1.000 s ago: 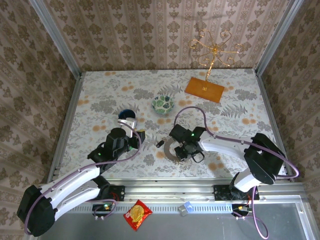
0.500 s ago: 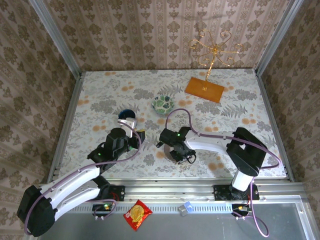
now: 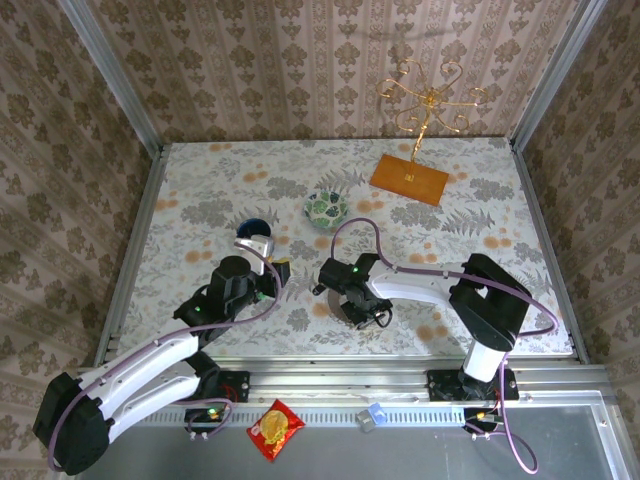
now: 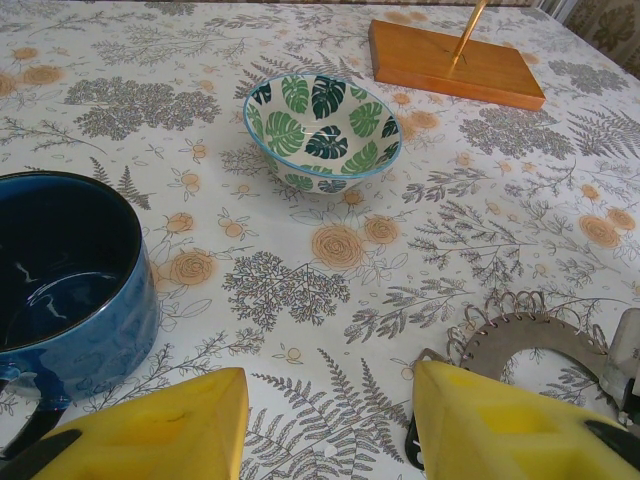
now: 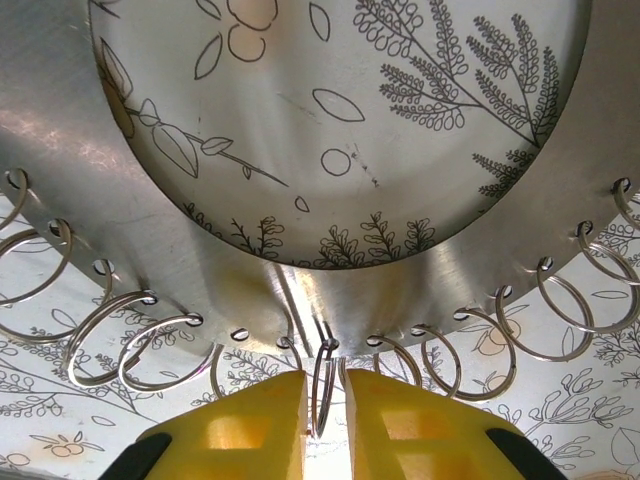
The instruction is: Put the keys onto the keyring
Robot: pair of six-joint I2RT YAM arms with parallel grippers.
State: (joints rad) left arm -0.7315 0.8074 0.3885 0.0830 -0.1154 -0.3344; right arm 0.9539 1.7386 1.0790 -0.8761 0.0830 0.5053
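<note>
The keyring is a flat grey plate with small wire rings hanging from holes along its rim. The yellow fingers of my right gripper stand nearly closed around one upright wire ring, with a slim gap on each side. From above, my right gripper is on top of the keyring. My left gripper hovers open over bare tablecloth. The keyring lies just beyond its right finger. A black key head peeks out beside that finger. My left gripper is left of the right one.
A blue mug stands close to the left gripper's left side. The leaf-patterned bowl is further back. A wooden base with a gold wire stand sits at the back right. Walls enclose the table.
My right gripper moved down over the keyring and its jaws narrowed around one wire ring. The left arm has stayed still.
</note>
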